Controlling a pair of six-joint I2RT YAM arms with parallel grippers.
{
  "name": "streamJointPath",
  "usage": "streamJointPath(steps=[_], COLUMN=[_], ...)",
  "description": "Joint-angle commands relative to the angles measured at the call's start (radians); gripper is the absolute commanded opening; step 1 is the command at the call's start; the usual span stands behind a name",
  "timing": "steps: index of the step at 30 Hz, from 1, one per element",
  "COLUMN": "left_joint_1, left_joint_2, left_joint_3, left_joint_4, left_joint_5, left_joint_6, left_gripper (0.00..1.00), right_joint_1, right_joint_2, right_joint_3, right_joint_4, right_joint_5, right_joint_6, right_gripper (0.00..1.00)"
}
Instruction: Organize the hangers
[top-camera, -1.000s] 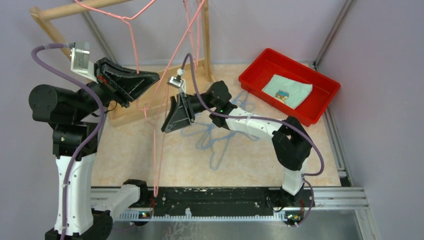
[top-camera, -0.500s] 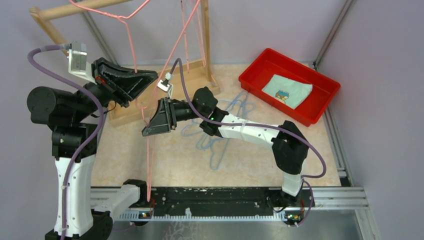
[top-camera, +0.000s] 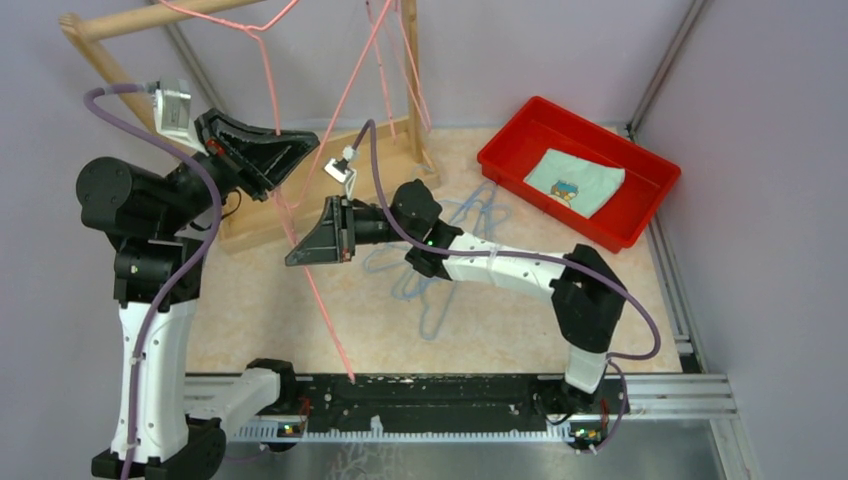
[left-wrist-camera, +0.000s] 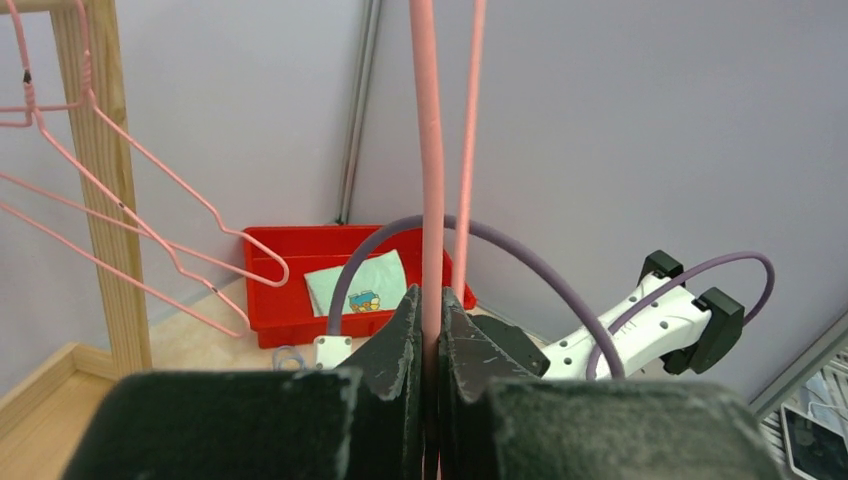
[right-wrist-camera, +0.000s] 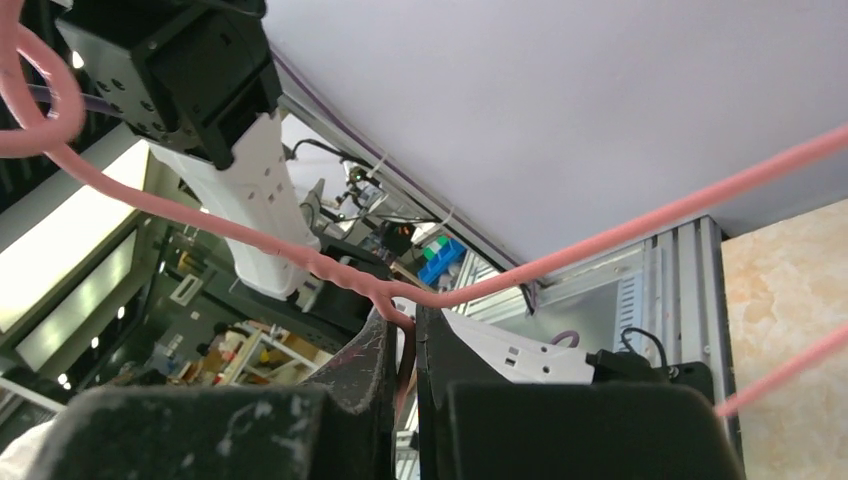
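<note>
Holding two pink hangers hooked together, one each, both arms have them lifted in the air beside the rack, above the table. The left claw is closed tight on one straight wire of its hanger; in the left wrist view the pads squeeze the wire with no gap. The right claw is also fully closed, and it pinches the other hanger near the twisted neck, lower and more to the front. The blue hangers lie in a tangled heap on the table under the right arm.

I think the danger now comes from the double grip. The wire is thin and springy, so if the two arms move in different directions it can bend, or jump out of one claw and swing. The long lower end hangs down toward the near edge of the table, where it could catch. The top part is close to the rack and may hook where it should not. The thin wire can also turn inside the pads, so the hook might point the wrong way.
</note>
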Motion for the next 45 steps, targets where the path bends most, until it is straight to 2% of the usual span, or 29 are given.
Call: streamJointPath(steps=[1, 7, 14, 18, 24, 29, 34, 39, 45], left_joint_1=[0.0, 0.0, 0.0, 0.001, 0.001, 0.0, 0.0, 0.0, 0.001], left_joint_2=[-0.019, -0.066, -0.098, -0.072, -0.043, -0.033, -0.108, -0.131, -0.004], left_joint_3=[-0.004, -0.11, -0.172, -0.13, -0.055, -0.032, -0.128, -0.147, -0.05], left_joint_4=[-0.035, -0.102, -0.183, -0.246, -0.378, -0.538, -0.59, -0.64, -0.615], left_joint_5=[-0.046, -0.125, -0.232, -0.386, -0.65, -0.735, -0.748, -0.795, -0.884], left_joint_6=[0.067, 0.165, 0.259, 0.29, 0.38, 0.453, 0.45, 0.464, 0.45], left_gripper=[0.0, 0.0, 0.0, 0.0, 0.0, 0.0, 0.0, 0.0, 0.0], right_joint_1=[0.011, 0.008, -0.012, -0.03, -0.039, -0.058, -0.077, -0.094, -0.126], right_joint_2=[-0.121, -0.298, -0.447, -0.522, -0.596, -0.625, -0.627, -0.619, -0.601], right_joint_3=[-0.017, -0.048, -0.152, -0.202, -0.188, -0.193, -0.184, -0.181, -0.165], right_joint_4=[-0.011, -0.253, -0.348, -0.405, -0.595, -0.627, -0.643, -0.639, -0.634], right_joint_5=[0.011, 0.077, 0.134, 0.18, 0.239, 0.244, 0.237, 0.212, 0.179], right_joint_6=[-0.075, -0.273, -0.334, -0.366, -0.482, -0.496, -0.509, -0.505, -0.504], right_gripper=[0.0, 0.0, 0.0, 0.0, 0.0, 0.0, 0.0, 0.0, 0.0])
